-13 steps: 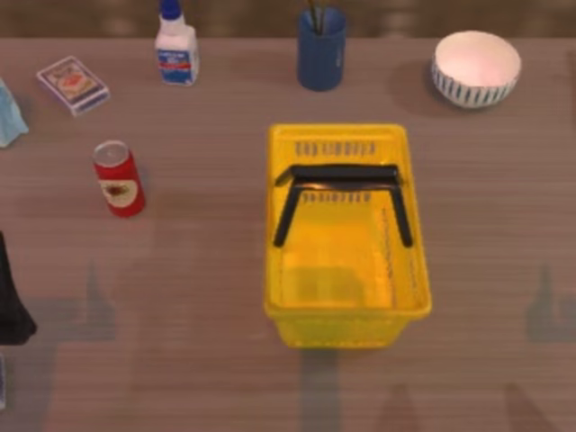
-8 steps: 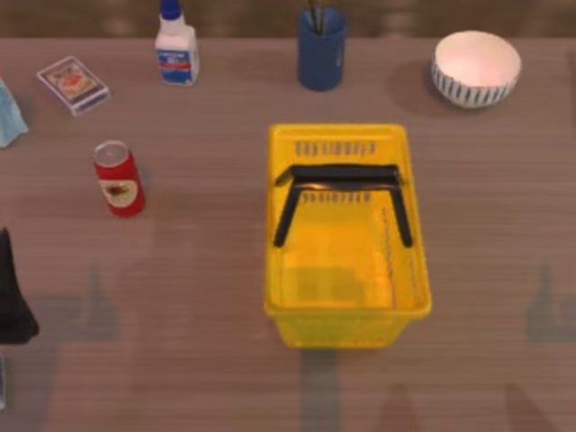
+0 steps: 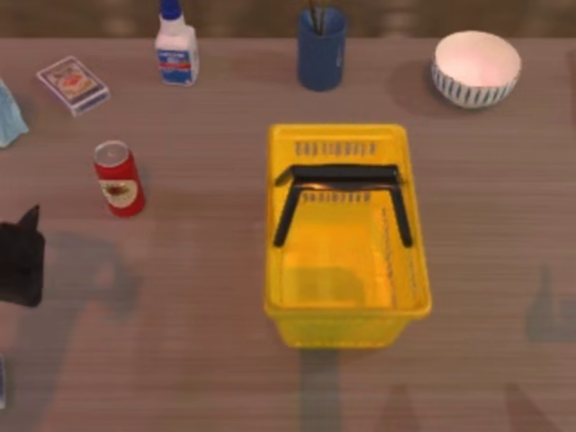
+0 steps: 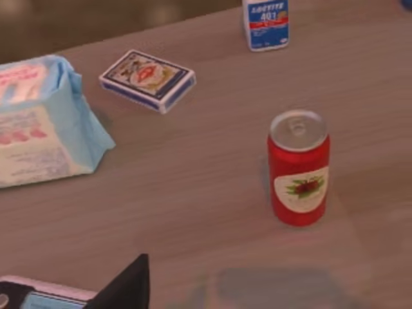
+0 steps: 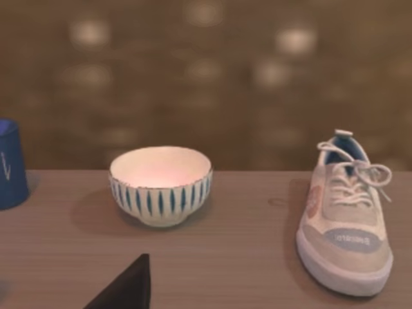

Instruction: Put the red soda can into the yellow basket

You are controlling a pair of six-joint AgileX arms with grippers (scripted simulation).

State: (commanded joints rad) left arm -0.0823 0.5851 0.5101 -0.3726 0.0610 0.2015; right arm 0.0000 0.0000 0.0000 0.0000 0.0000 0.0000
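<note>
Early step in hand: reaching for the can, nothing picked up yet. Small red soda can (image 3: 119, 178) with a silver top and a pale picture on its side, standing upright on the brown worktop (image 3: 207, 270) toward the left, well apart from the big yellow plastic basket (image 3: 346, 319) with slotted walls and black folding handles near the middle. Basket bare inside, handles folded down across the opening. Left claw (image 3: 20, 256) showing as a dark shape at the left edge of the top view, nearer than the can and not touching it; cannot tell if open or closed. In the left wrist view, can (image 4: 299, 167) in clear sight with only one dark tip of the claw at the edge of the picture. Right claw not seen from above; only a dark tip in its own wrist view, facing a white bowl with blue stripes (image 5: 160, 185) and a pale sneaker (image 5: 344, 222), so likely resting off to the right; open or closed, cannot tell. Near the can but not touching: a small box of cards (image 4: 148, 80), a soft blue packet (image 4: 42, 122) and a white glue bottle (image 4: 265, 24). Next move probably: bring the left claw over to the can with room on both sides, lower around its middle, squeeze gently, lift straight up, carry right, and clear the black handles before letting go.
</note>
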